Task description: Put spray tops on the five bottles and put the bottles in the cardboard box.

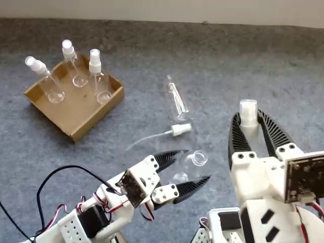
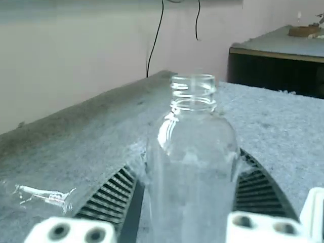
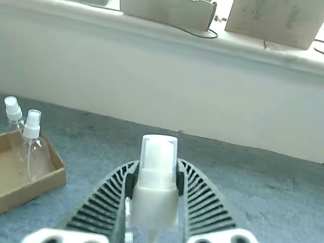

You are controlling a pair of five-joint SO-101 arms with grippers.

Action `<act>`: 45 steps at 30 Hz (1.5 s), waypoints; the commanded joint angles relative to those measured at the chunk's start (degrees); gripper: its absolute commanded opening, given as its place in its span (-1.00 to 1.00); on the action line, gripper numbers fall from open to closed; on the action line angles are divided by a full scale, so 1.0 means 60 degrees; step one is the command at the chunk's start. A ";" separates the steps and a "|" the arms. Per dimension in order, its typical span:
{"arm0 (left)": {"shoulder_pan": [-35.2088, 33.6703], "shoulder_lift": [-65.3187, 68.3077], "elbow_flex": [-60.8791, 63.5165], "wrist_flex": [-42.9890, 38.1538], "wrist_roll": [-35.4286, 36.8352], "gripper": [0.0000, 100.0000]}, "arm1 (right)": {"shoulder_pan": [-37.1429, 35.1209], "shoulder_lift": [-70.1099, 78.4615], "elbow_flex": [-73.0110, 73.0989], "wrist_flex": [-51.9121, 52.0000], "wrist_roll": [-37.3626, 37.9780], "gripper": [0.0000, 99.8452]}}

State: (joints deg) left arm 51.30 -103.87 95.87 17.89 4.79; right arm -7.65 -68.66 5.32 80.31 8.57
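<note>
Between the fingers of the left gripper, closed on it, sat an uncapped bottle, its base cut off from view; the right gripper clamped a spray top. Three capped bottles stood in the cardboard box (so two apparently remained). A fifth bottle, clear and hard to make out, and a loose spray top lay on the table near the box
</note>
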 commanded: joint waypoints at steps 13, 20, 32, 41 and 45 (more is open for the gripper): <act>0.0125 -0.0051 0.0212 0.0967 -0.0117 -0.77 | -0.0066 -0.1707 0.3568 -0.4330 -0.3194 -0.98; 0.0125 -0.0051 0.0212 0.0952 -0.0117 -0.77 | -0.0066 -0.1707 0.3568 -0.4564 -0.3238 -0.98; 0.0125 -0.0051 0.0212 0.0952 -0.0117 -0.77 | -0.0066 -0.1722 0.4857 -0.6366 -0.3253 -0.98; 0.0110 -0.0051 0.0212 0.0908 -0.0117 -0.77 | -0.0081 -0.1736 0.6132 -0.6337 -0.4234 -0.98; -0.0183 -0.0066 0.0212 0.0879 -0.0088 -0.77 | -0.0330 -0.1736 0.6132 -0.5941 -0.4249 -0.98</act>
State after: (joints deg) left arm 51.47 -103.87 95.87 23.69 4.79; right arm -7.65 -78.68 42.77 43.91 -16.13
